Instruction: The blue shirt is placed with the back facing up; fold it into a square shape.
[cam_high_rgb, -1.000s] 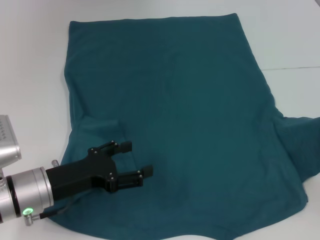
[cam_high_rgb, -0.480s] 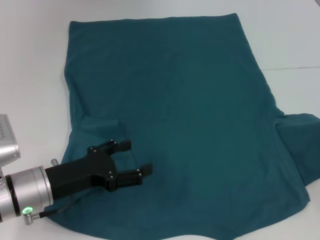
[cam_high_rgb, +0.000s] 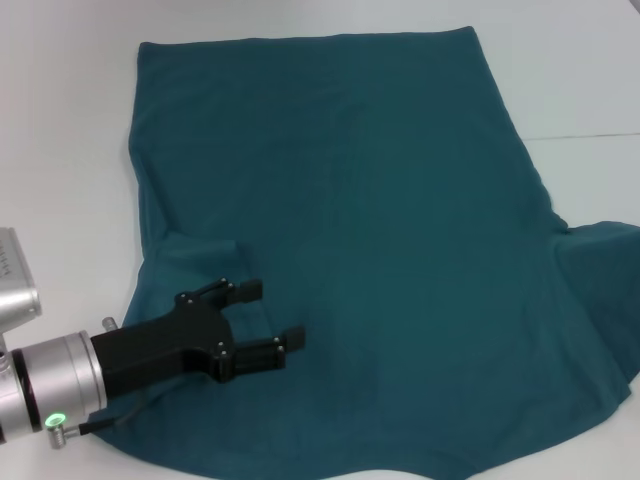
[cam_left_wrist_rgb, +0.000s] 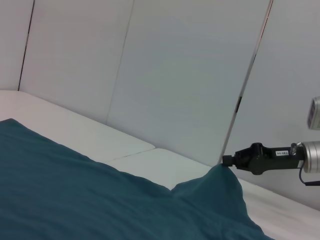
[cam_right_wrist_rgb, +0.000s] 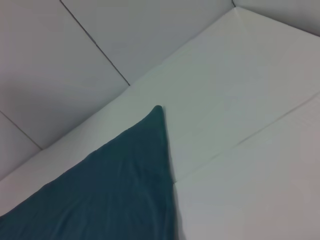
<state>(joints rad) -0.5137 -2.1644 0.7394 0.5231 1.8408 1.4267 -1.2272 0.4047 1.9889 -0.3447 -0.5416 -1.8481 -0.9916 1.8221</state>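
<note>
Blue shirt (cam_high_rgb: 370, 230) lies lengthwise, hem far, collar end toward the robot.

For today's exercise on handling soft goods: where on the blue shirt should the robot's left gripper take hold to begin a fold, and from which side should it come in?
Probably the left edge of the blue shirt, near the folded-in sleeve flap. The cloth lies flat on the white table, so only an edge offers a pinchable lip. The left gripper, jaws open over that corner, could come from the robot's left, low. The right gripper pinches the lifted opposite corner.

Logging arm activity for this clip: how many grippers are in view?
2: the left gripper open over the blue shirt, and the right gripper pinching the shirt's lifted sleeve.
</note>
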